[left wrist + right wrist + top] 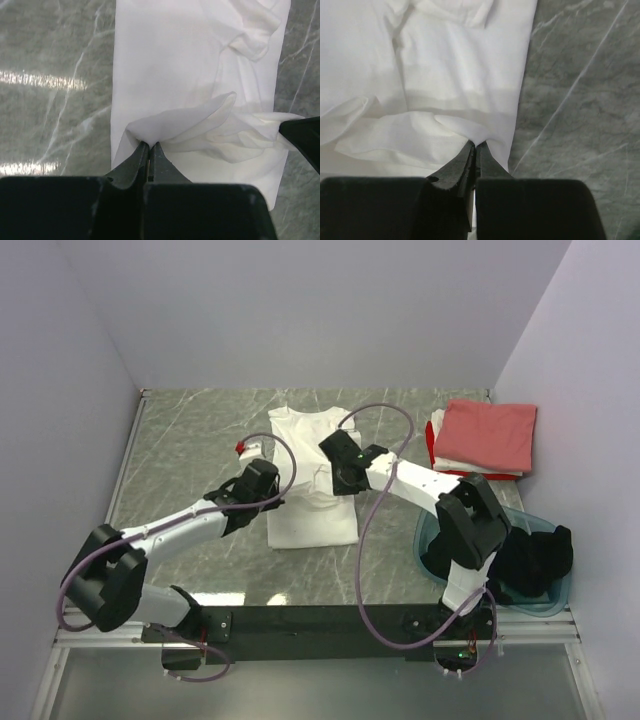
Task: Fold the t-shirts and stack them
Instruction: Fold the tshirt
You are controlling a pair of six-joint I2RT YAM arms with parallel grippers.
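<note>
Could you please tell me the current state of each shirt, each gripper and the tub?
white t-shirt: sides folded in, flat on the table, cloth pinched up at both edges.
left gripper: shut on white t-shirt.
right gripper: shut on white t-shirt.
salmon-pink t-shirt: folded, atop the stack.
black t-shirt: crumpled, in the teal tub.
teal tub: upright, holding black t-shirt.

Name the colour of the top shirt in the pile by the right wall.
The top shirt is salmon pink, clearest in the top external view.
</note>
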